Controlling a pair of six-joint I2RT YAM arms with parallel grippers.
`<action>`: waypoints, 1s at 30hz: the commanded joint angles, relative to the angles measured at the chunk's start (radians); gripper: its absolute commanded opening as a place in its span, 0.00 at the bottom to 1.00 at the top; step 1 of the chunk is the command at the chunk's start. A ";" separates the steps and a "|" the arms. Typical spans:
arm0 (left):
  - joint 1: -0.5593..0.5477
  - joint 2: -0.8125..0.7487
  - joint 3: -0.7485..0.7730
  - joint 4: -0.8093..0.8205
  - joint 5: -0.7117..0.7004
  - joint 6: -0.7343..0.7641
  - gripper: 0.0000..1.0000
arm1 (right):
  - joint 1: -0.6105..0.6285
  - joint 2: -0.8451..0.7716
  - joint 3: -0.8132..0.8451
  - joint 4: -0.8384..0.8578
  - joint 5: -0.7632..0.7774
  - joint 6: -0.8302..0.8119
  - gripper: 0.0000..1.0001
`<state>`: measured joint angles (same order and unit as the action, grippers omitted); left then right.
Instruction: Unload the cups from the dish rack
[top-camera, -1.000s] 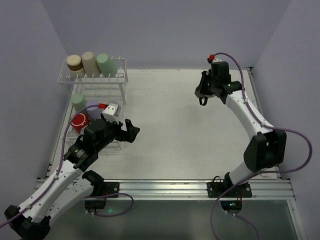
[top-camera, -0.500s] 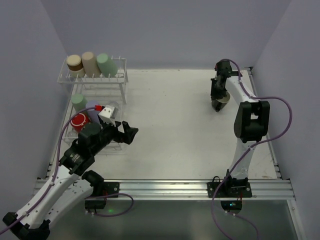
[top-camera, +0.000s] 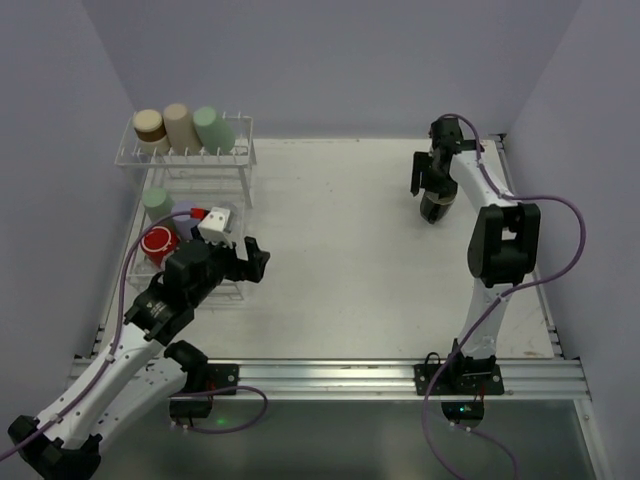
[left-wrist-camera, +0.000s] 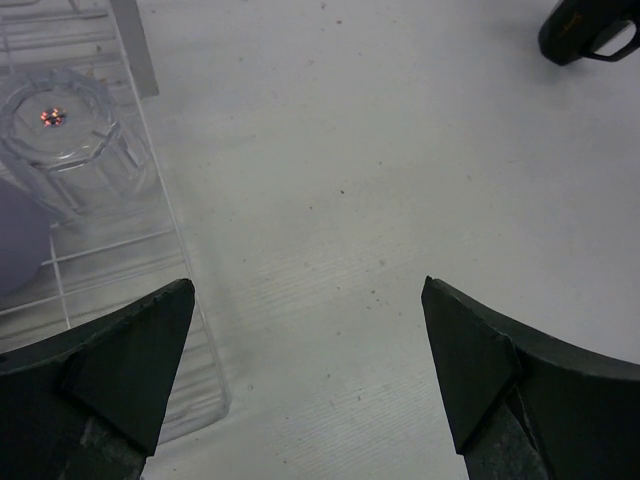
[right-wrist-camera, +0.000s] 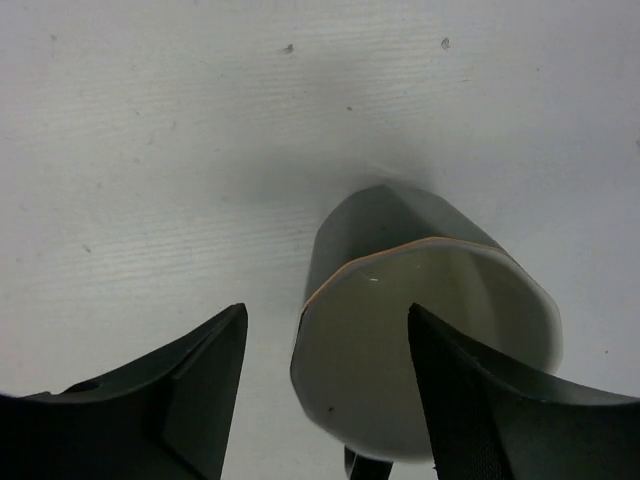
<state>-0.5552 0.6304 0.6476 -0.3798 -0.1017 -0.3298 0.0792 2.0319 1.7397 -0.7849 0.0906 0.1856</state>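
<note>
The white wire dish rack (top-camera: 243, 165) stands at the far left. Tan-brown (top-camera: 149, 124), beige (top-camera: 180, 126) and green (top-camera: 213, 128) cups lie on its raised shelf. A pale green cup (top-camera: 157, 203) and a red cup (top-camera: 158, 243) sit on its base. In the left wrist view a clear glass cup (left-wrist-camera: 60, 130) stands in the rack (left-wrist-camera: 120, 250) beside a purple cup (left-wrist-camera: 15, 245). My left gripper (top-camera: 250, 262) (left-wrist-camera: 305, 290) hangs open over bare table beside the rack. At the far right a black cup with a cream inside (top-camera: 436, 208) (right-wrist-camera: 430, 330) stands on the table under my open right gripper (top-camera: 432, 192) (right-wrist-camera: 326, 312); the left finger is clear of its wall.
The white table (top-camera: 340, 250) runs between purple walls, with a metal rail (top-camera: 330, 375) along its near edge. The right arm (top-camera: 500, 250) folds up along the right side, its cable looping toward the wall.
My right arm swung to the far right and lowered the black cup to the table, and its jaws have now opened off the cup. The left arm only shifted slightly.
</note>
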 joint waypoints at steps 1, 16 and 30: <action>0.009 0.009 0.041 -0.021 -0.127 -0.009 1.00 | 0.017 -0.203 0.015 0.068 -0.008 0.015 0.74; 0.009 0.088 0.204 -0.347 -0.596 -0.279 1.00 | 0.261 -0.861 -0.716 0.692 -0.334 0.274 0.80; 0.346 0.216 0.282 -0.421 -0.463 -0.210 1.00 | 0.352 -1.013 -0.924 0.763 -0.397 0.285 0.88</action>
<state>-0.3195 0.8562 0.9413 -0.8585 -0.6769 -0.5873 0.4320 1.0504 0.8223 -0.0978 -0.2840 0.4709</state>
